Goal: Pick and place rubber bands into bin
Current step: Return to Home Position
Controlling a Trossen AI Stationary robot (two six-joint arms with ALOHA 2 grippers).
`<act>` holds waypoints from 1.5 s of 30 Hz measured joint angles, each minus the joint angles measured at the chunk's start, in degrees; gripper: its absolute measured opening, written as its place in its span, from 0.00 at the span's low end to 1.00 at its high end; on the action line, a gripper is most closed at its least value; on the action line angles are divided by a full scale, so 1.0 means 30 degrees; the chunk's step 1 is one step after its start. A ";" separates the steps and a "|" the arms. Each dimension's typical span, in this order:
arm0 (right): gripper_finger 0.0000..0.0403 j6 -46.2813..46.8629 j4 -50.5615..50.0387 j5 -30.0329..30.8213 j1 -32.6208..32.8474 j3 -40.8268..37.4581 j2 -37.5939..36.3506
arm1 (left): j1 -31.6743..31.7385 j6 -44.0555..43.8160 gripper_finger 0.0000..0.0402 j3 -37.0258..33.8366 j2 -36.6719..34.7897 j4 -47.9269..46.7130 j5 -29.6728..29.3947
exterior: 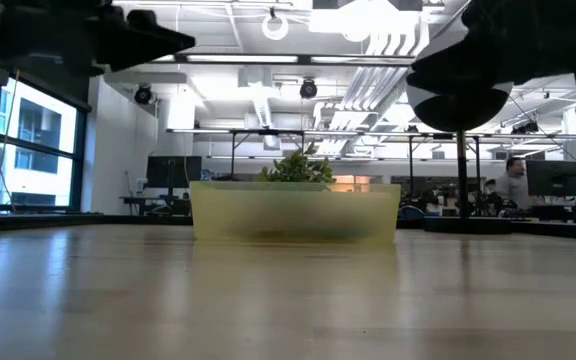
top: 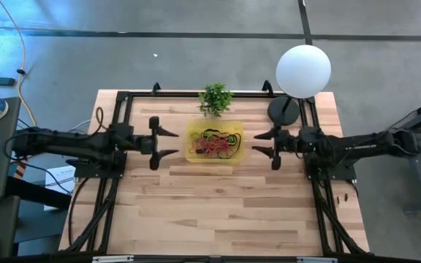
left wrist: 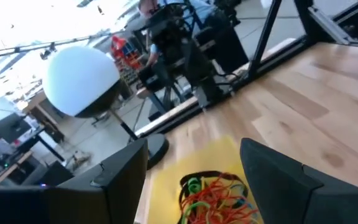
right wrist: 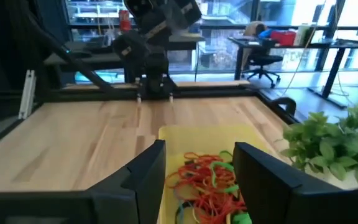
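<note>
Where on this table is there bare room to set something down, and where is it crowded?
Free: the bare table wood on the bin's side away from the plant. Crowded: the bin fills most of the gap between left pincer and right pincer; plant and lamp stand behind it.

High view: the rubber bands [top: 215, 143] are heaped in the bin [top: 191, 150], too small and tangled to be counted singly. Low view: the heap is reduced to a dim smear behind the bin's translucent wall, and the potted plant [exterior: 296, 166] is hidden below its leaves. Wrist views: the heap is cut off by the picture's edge.
</note>
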 joint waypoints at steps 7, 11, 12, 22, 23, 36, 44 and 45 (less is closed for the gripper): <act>0.44 -0.0266 0.0764 -0.3191 -0.2414 -0.1028 -0.0003 | -0.1444 0.0056 0.61 -0.2283 -0.1764 0.0605 -0.0958; 0.44 -0.0251 0.3209 -0.3939 -0.2858 -0.2565 -0.0039 | -0.2346 -0.0420 0.61 -0.3464 -0.3103 0.0585 -0.2217; 0.44 -0.0213 0.4025 -0.3850 -0.2932 -0.3058 -0.0039 | -0.2553 -0.0492 0.61 -0.3715 -0.3495 0.0593 -0.2515; 0.44 0.0269 0.6186 -0.5016 -0.3233 -0.4708 -0.0107 | -0.3150 -0.0430 0.61 -0.5144 -0.7283 -0.1035 -0.3153; 0.44 0.0061 0.6172 -0.5481 -0.3233 -0.4708 -0.0180 | -0.3143 -0.0430 0.61 -0.5274 -0.7651 -0.1335 -0.3030; 0.44 -0.0602 0.1535 -0.6909 -0.4663 -0.4708 -0.5443 | -0.3150 -0.0437 0.61 -0.5565 -1.2966 -0.7088 -0.2265; 0.44 -0.1283 -0.0909 -0.0599 -0.0490 -0.4715 -0.8357 | -0.3150 0.0073 0.61 -0.5536 -1.3919 -0.7061 -0.2211; 0.44 -0.1411 -0.1266 0.0067 0.0063 -0.4715 -0.8562 | -0.3150 0.0066 0.61 -0.5536 -1.3888 -0.7077 -0.2055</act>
